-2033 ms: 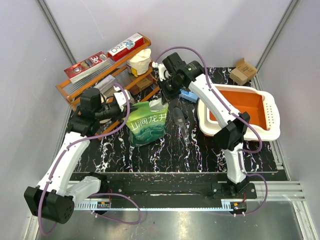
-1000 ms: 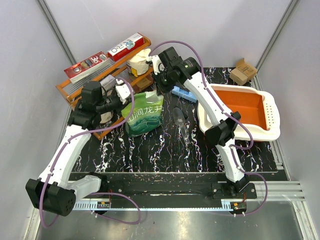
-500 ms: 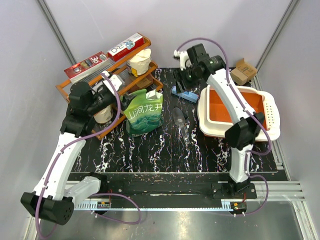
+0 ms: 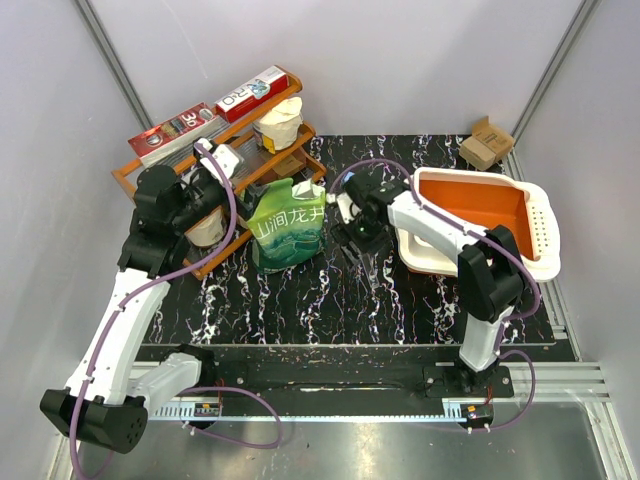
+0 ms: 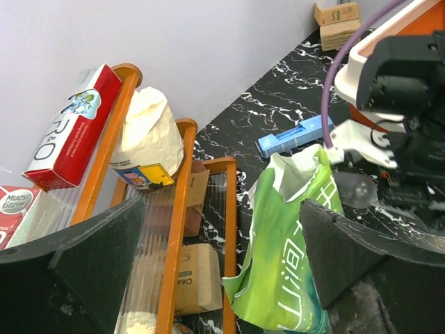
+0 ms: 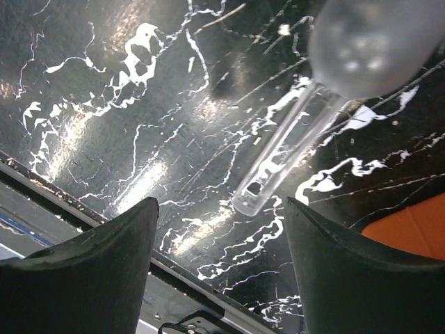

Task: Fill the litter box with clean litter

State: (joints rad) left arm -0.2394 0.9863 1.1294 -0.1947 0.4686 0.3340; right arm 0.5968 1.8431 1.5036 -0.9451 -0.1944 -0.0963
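**Litter box** [image 4: 548, 240]: sits on the right side of the counter [image 4: 300, 300], in the same spot as a second ago. White rim, and the orange inside shows plain. You also catch one orange corner at the right edge of the right wrist view.

**Right claw** [image 4: 358, 238]: low over the counter, just left of the litter box. Half a second ago this arm reached high toward the back of the counter. It has since swung forward and down. Its fingers [image 6: 90, 264] stand wide apart and grip nothing. Down on the counter lies the clear scoop [image 6: 281, 163], its handle end between the fingers and its bowl a blur at the top of that view. As far as you can tell, the fingers are not touching it.

**Green pouch** [image 4: 290, 232]: upright on the counter between the two arms, top torn open. A second ago both claws were closed at its upper edge. Now neither touches it and it stands alone.

**Left claw** [image 4: 210, 183]: drawn back over the orange rack [image 4: 140, 185], clear of the pouch. In the left wrist view its fingers [image 5: 83, 264] gape fully and hold nothing.

**Around:** a blue box [image 5: 292, 136] lies flat behind the pouch. A cardboard box [image 4: 487, 142] sits at the back right corner.
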